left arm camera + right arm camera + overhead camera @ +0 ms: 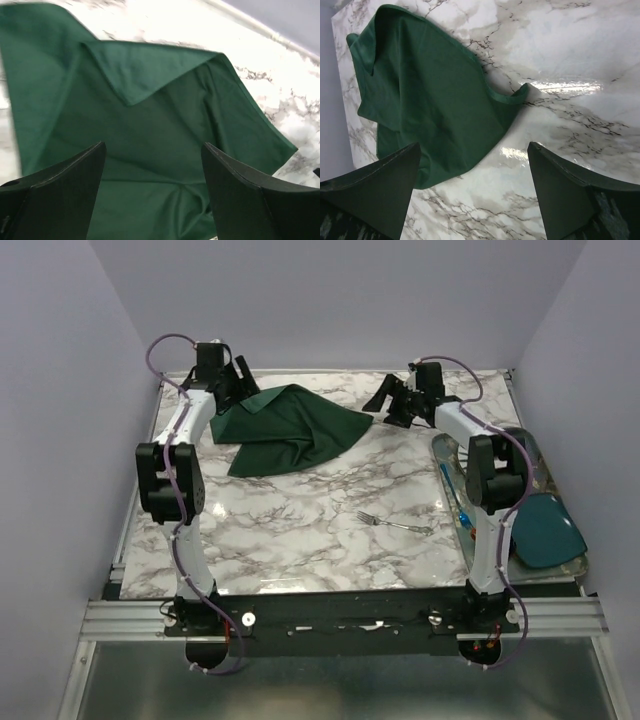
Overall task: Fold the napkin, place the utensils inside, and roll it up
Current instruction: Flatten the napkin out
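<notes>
Left gripper (153,145) spread wide, empty, above the far-left edge of the napkin (290,428). Right gripper (473,146) also spread, empty, just off its right corner. Napkin lies rumpled on the far-left table (300,550). Fork (396,525) near-right, well apart.

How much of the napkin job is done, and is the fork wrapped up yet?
Nothing looks done yet: the green napkin lies rumpled on the marble table, one corner flopped over. In hand: the left gripper and right gripper hang open by the napkin, holding nothing. Still to do: folding it, adding the fork, which lies bare on the table away from the cloth, then rolling.
</notes>
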{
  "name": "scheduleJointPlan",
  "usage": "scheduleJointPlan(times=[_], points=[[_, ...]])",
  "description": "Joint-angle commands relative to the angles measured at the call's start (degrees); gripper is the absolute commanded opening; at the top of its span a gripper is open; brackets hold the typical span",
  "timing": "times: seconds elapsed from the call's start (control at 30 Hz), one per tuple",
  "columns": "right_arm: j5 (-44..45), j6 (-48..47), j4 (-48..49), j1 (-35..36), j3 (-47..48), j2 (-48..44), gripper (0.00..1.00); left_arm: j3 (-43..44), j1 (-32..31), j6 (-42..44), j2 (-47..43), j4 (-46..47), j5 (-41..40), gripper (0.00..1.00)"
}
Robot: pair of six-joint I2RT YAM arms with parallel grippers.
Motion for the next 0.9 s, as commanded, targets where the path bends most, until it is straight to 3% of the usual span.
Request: scheduleJointPlan(times=[0.0,0.2,0.53,0.63,0.87], points=[[1.18,2.56,0.71,2.02,5.19,4.63,0.92,8.87,-2.76,0.23,9.49,-5.05,-3.35,0.87],[3.89,2.04,0.36,2.02,6.95,8.24,0.84,17.31,-2.93,-7.15,20.93,-3.56,-0.72,0.83],[3.99,0.89,0.09,2.11,8.79,11.57,0.79,10.37,-3.55,-10.93,21.72,5.06,-5.64,0.83],[2.94,1.07,0.09,2.11,10.63,13.59,0.72,11.69,-3.28,-12.16,24.09,7.17,-4.23,0.79],[2.67,2.65,0.00,2.11,12.74,15.01,0.67,14.32,-3.02,-13.13,27.00,9.54,-2.04,0.63]])
